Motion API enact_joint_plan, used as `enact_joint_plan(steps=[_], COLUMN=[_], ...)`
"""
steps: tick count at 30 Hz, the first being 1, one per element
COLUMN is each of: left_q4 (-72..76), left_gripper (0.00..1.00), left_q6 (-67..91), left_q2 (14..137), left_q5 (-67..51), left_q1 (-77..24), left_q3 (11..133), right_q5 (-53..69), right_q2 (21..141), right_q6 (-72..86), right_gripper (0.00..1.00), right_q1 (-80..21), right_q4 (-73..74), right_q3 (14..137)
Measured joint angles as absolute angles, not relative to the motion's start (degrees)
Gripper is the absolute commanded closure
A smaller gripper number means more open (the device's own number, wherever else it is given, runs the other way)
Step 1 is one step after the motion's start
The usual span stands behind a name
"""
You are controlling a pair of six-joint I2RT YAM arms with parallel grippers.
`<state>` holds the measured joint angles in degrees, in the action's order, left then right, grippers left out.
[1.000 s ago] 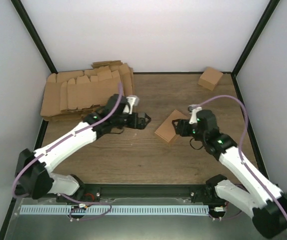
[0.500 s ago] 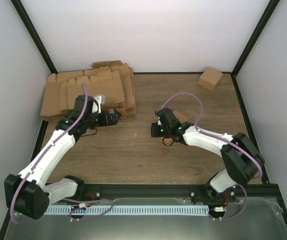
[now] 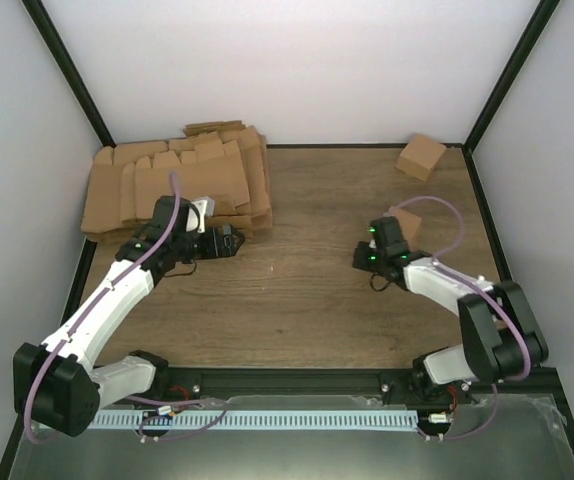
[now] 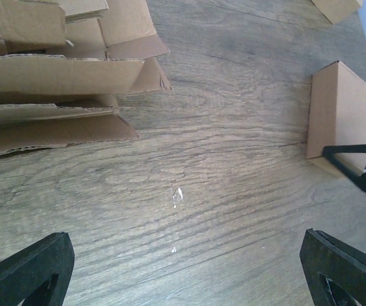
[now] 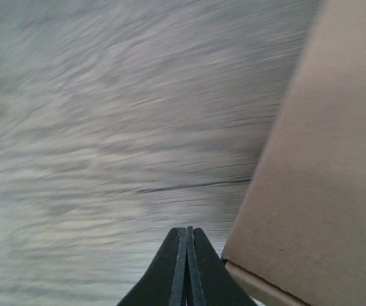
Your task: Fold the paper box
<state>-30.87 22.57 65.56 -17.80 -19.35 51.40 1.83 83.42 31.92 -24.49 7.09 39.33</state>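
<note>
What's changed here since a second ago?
The left claw, open, pulled back from the middle to the cardboard pile. The right claw shut on nothing; the paper box ended up further right, beside it. The pile and the small corner carton stayed put.

The left arm [image 3: 107,300] and the right arm [image 3: 447,285] are wearing white shells with black joints. A purple cable [image 3: 174,190] is running along each one, small green lights [image 3: 372,228] are glowing near the wrists, and the left gripper [image 4: 184,245] is showing matte black fingers [image 4: 33,268].
</note>
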Motion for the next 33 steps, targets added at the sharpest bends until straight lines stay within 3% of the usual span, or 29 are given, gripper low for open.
enact_joint_plan(steps=[3, 6, 7, 10, 15, 17, 25, 33], left_q4=[-30.0, -29.4, -29.3, -29.2, -29.2, -29.2, -28.7, -27.6], left_gripper=[0.00, 0.00, 0.00, 0.00, 0.00, 0.00, 0.00, 0.00], left_q6=[22.5, 22.5, 22.5, 22.5, 22.4, 22.3, 21.9, 21.6], left_q2=[65.8, 66.3, 66.4, 66.4, 66.4, 66.4, 66.4, 65.9], left_q5=[-18.6, -19.2, -19.4, -20.0, -20.5, -20.7, -21.8, -22.9], left_q1=[-19.4, -19.4, -19.4, -19.4, -19.4, -19.4, -19.4, -19.4], left_q3=[51.1, 51.1, 51.1, 51.1, 50.9, 50.8, 50.8, 49.6], right_q5=[2.2, 3.9, 4.6, 6.1, 4.5, 3.3, -1.0, -7.2], right_q2=[77.8, 74.1, 73.1, 69.7, 63.8, 61.6, 52.3, 66.0], right_q6=[29.8, 27.2, 26.9, 26.2, 29.6, 32.7, 46.9, 58.6], right_gripper=[0.76, 0.39, 0.32, 0.21, 0.15, 0.01, 0.00, 0.00], right_q1=[-16.8, -14.1, -14.1, -14.2, -14.3, -15.0, -21.8, -24.6], right_q4=[8.4, 9.0, 9.2, 11.3, 17.8, 20.8, 26.1, 31.5], right_q3=[35.9, 35.7, 35.8, 35.9, 35.9, 35.9, 35.1, 38.0])
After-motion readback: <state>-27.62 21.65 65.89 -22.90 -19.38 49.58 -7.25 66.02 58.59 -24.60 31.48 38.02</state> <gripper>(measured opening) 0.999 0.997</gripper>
